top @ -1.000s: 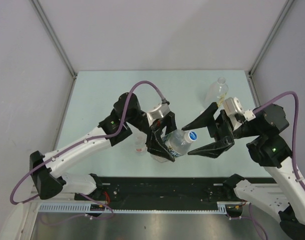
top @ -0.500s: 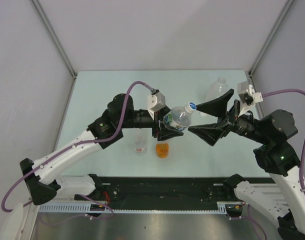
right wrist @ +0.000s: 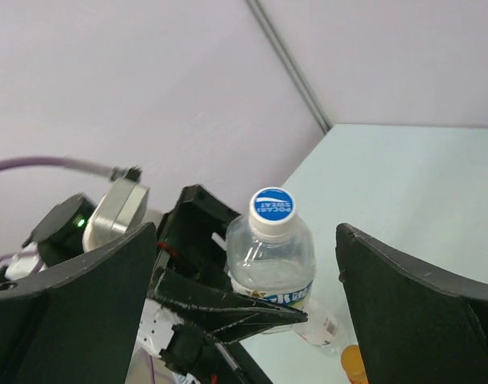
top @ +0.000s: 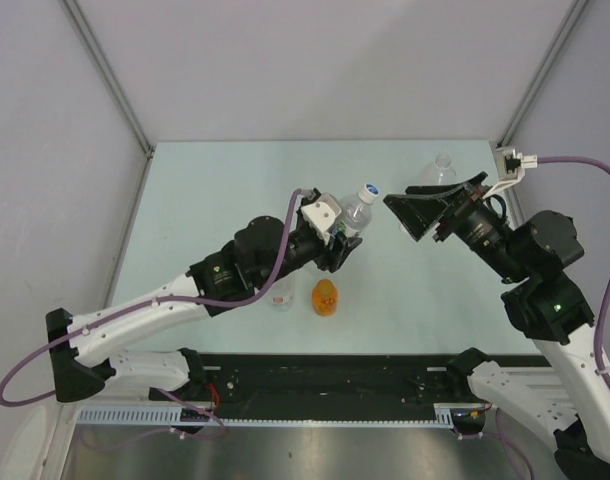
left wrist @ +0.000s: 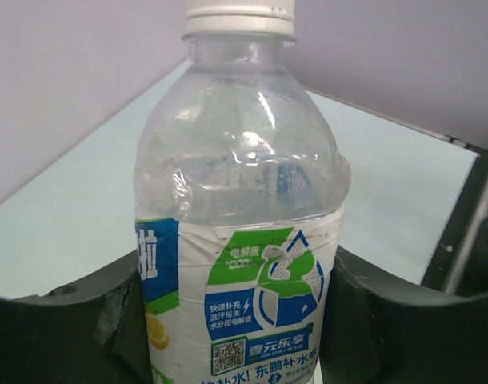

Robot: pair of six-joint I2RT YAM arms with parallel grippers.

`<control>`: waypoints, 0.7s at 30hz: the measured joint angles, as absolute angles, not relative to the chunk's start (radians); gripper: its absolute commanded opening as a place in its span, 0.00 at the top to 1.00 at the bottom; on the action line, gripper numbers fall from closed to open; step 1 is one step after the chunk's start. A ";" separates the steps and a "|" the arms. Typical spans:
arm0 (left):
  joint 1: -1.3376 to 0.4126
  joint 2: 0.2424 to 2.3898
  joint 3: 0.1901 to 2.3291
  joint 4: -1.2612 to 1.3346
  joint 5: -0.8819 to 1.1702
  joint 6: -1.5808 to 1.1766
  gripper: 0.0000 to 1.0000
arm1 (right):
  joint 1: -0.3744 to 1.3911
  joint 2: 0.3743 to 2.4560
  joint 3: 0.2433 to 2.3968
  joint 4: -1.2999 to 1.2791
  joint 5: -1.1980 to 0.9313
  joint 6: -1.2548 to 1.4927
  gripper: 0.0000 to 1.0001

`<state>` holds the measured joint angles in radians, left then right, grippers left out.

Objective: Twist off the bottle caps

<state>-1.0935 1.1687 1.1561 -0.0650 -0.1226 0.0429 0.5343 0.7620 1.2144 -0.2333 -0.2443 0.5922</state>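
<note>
My left gripper [top: 341, 244] is shut on the blue-labelled clear bottle [top: 353, 222] and holds it off the table, cap end up and toward the right arm. Its white cap with a blue top [top: 369, 191] is on. In the left wrist view the bottle [left wrist: 244, 240] fills the frame between the fingers [left wrist: 60, 328], with the cap [left wrist: 240, 14] at the top. My right gripper [top: 403, 215] is open, just right of the cap and apart from it. In the right wrist view the cap [right wrist: 274, 210] sits between the spread fingers [right wrist: 420, 304].
A small orange bottle [top: 325, 297] and a small red-labelled clear bottle [top: 279, 292] stand near the table's front edge, below the held bottle. A large clear jug-like bottle [top: 440, 170] stands at the back right, behind my right gripper. Walls enclose the table on three sides.
My left gripper carried the blue-labelled bottle back, uncovering the orange bottle. My right gripper swung back and turned its open jaws toward the cap.
</note>
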 measured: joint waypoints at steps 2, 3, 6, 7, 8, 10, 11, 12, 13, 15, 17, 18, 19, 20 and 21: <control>-1.120 1.169 1.145 -0.057 -0.202 0.064 1.00 | 0.534 0.778 1.214 -0.244 -0.213 0.617 0.12; -1.133 1.169 1.140 -0.049 -0.234 0.074 1.00 | 0.535 0.786 1.214 -0.250 -0.200 0.629 0.12; -1.167 1.173 1.138 -0.031 -0.304 0.100 1.00 | 0.545 0.810 1.214 -0.268 -0.163 0.657 0.13; -1.176 1.174 1.138 -0.025 -0.321 0.107 1.00 | 0.554 0.817 1.214 -0.272 -0.152 0.661 0.13; -1.181 1.176 1.138 -0.020 -0.336 0.114 1.00 | 0.568 0.826 1.214 -0.276 -0.137 0.662 0.13; -1.189 1.180 1.138 -0.014 -0.353 0.121 1.00 | 0.598 0.843 1.214 -0.283 -0.113 0.663 0.13; -1.192 1.184 1.138 -0.011 -0.361 0.124 1.00 | 0.614 0.849 1.214 -0.284 -0.101 0.662 0.14; -1.193 1.188 1.138 -0.009 -0.365 0.126 1.00 | 0.627 0.855 1.214 -0.284 -0.089 0.662 0.14; -1.194 1.192 1.138 -0.008 -0.369 0.130 1.00 | 0.639 0.859 1.214 -0.285 -0.081 0.662 0.15; -1.196 1.199 1.138 -0.009 -0.374 0.133 1.00 | 0.654 0.865 1.214 -0.287 -0.065 0.660 0.19; -1.200 1.205 1.138 -0.009 -0.377 0.133 1.00 | 0.661 0.867 1.214 -0.287 -0.056 0.658 0.23; -1.201 1.207 1.138 -0.009 -0.380 0.134 1.00 | 0.665 0.868 1.214 -0.287 -0.049 0.657 0.24; -1.203 1.208 1.138 -0.009 -0.382 0.134 0.99 | 0.666 0.870 1.214 -0.287 -0.045 0.655 0.26; -1.203 1.209 1.138 -0.009 -0.383 0.136 1.00 | 0.667 0.871 1.214 -0.287 -0.041 0.654 0.29; -1.204 1.209 1.138 -0.009 -0.383 0.137 1.00 | 0.670 0.872 1.214 -0.287 -0.036 0.654 0.31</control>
<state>-1.2041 1.2091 1.1378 -0.0090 -0.3832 0.1368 0.6697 0.8722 1.2144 -0.2871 -0.0364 0.6540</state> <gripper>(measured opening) 0.634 0.750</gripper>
